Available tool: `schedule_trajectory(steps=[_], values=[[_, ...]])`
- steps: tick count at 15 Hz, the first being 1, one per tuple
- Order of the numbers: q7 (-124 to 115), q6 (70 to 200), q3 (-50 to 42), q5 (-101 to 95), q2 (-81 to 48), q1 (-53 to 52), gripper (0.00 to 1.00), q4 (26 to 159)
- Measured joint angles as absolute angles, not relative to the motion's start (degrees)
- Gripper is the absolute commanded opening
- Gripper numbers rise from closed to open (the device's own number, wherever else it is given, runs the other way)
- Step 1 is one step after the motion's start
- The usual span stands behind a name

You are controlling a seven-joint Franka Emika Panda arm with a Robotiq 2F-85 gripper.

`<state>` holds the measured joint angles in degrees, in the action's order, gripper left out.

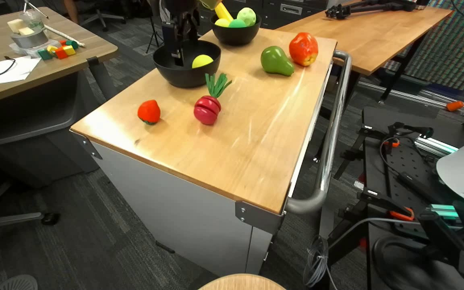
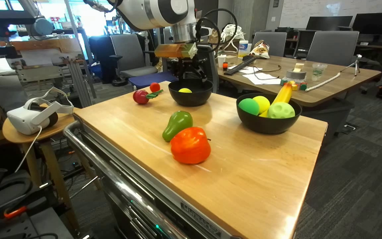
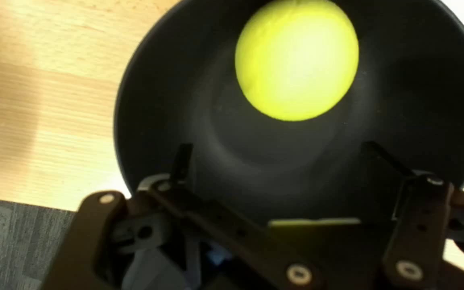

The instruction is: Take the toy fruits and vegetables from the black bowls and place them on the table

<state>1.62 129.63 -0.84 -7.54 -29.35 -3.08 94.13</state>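
The claw (image 3: 279,155) stands wide over a dull black bowl (image 3: 159,104). A round yellow fruit (image 3: 296,60) sits inside. The wood table (image 2: 254,179) shines.

Wrist view: yellow fruit (image 3: 296,60) perhaps cropped.

No word, brand or number can be read with certainty in any view. In an exterior view, a nameplate (image 2: 200,219) just below the wooden top of the table (image 2: 244,186) carries lettering too blurred to make out, and the blue-and-yellow label (image 2: 243,52) on a white tub (image 2: 243,48) is too small to decipher. Printing on a bag (image 2: 260,49), a green mark on a clear cup (image 2: 319,71) and faint marks on a whiteboard (image 2: 330,7) are likewise illegible.
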Motion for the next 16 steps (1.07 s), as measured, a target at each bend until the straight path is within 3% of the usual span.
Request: schedule_trajectory(steps=[5,6,8,13,14,15,16], values=[[1.2,129.5,-0.8,-7.5,-30.4,-3.0,0.97,94.5],[1.0,129.5,-0.8,-7.5,-30.6,-3.0,0.76,94.6],[0.7,129.5,-0.8,-7.5,-30.7,-3.0,0.71,94.9],[0.4,129.5,-0.8,-7.5,-30.7,-3.0,0.3,95.0],[0.4,129.5,-0.8,-7.5,-30.7,-3.0,0.4,95.0],[0.4,129.5,-0.8,-7.5,-30.7,-3.0,0.66,95.0],[0.4,129.5,-0.8,-7.5,-30.7,-3.0,0.65,95.0]])
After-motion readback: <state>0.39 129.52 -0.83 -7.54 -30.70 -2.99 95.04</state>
